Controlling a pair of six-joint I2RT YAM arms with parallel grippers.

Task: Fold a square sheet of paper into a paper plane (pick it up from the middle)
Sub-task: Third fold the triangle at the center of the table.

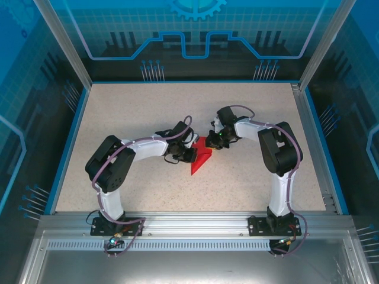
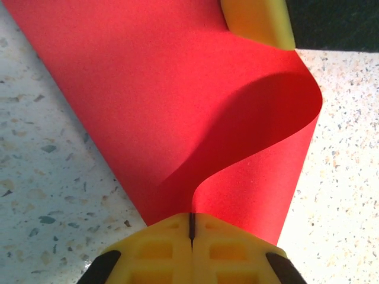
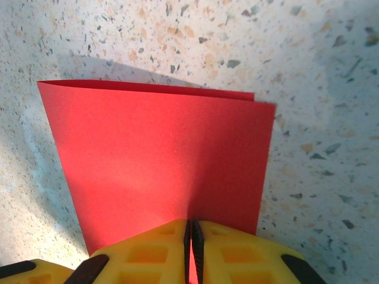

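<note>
Now: left jaws pressed shut on the square sheet of paper [image 1: 199, 160], right jaws slightly open.
Left gripper [image 2: 191, 236] pinches one edge, the sheet bowing up ahead of it; right gripper [image 3: 191, 248] rests on the opposite side, where it lies doubled over. Sheet spans between them mid table [image 1: 118, 112], long axis running toward the near edge; both arms equally close.

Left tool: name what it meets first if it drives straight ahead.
The red paper it pinches, curling up ahead; beyond, probably a yellow finger of the right tool, though depth is unclear.
</note>
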